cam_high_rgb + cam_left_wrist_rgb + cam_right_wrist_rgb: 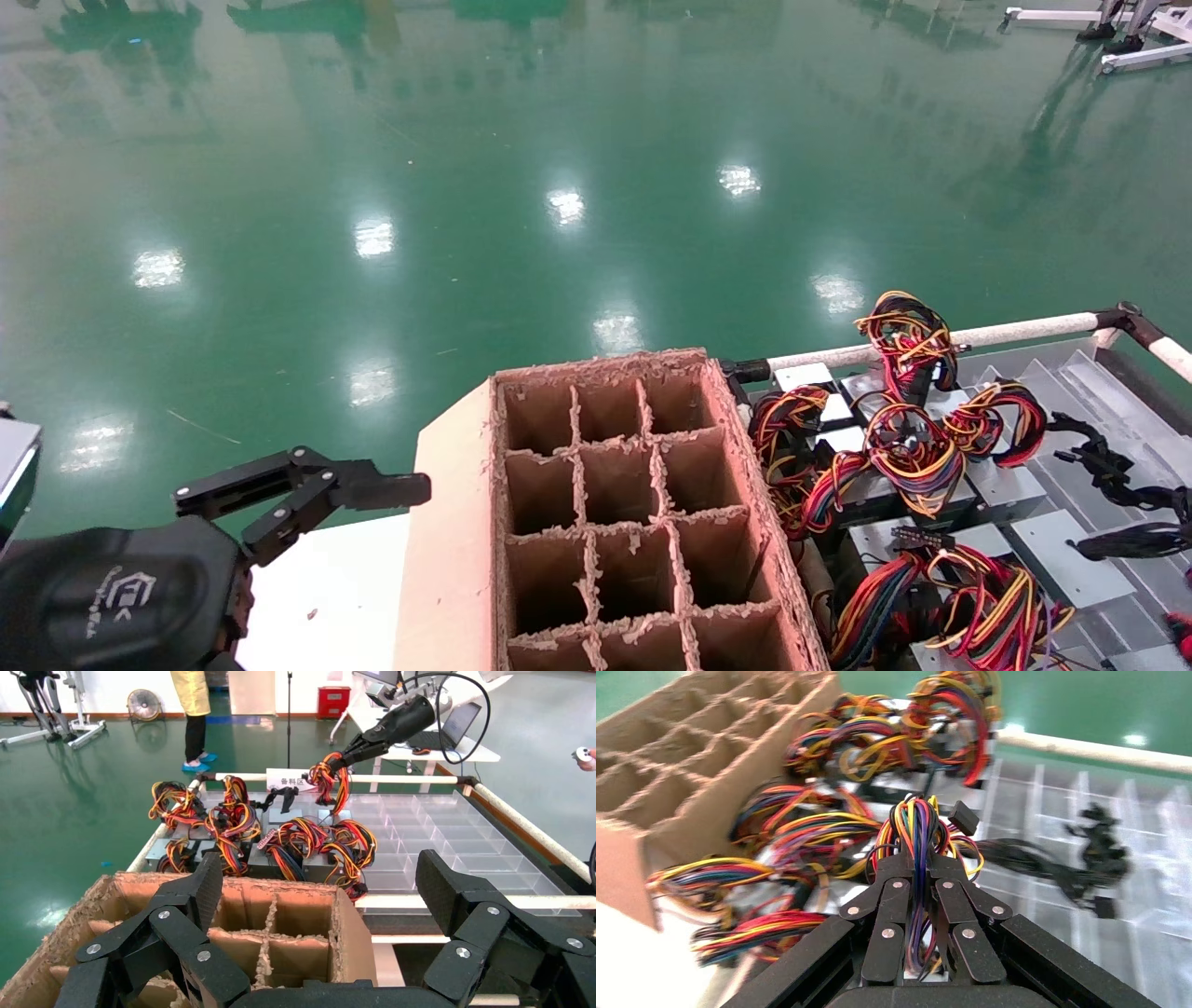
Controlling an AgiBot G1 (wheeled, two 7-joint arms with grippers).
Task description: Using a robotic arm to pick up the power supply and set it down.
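Several grey power supplies with coloured wire bundles lie in a compartment tray, next to a divided cardboard box. My right gripper is shut on one power supply's wire bundle; its metal body is hidden. The left wrist view shows that robotic arm over the tray's far end, its gripper holding the raised bundle. It is outside the head view. My left gripper stands open and empty beside the box's left side, its fingers wide apart before the box.
Loose black cables lie in the tray. A white rail runs along the tray's far edge. A person stands on the green floor beyond it, and a table with a laptop is behind the right arm.
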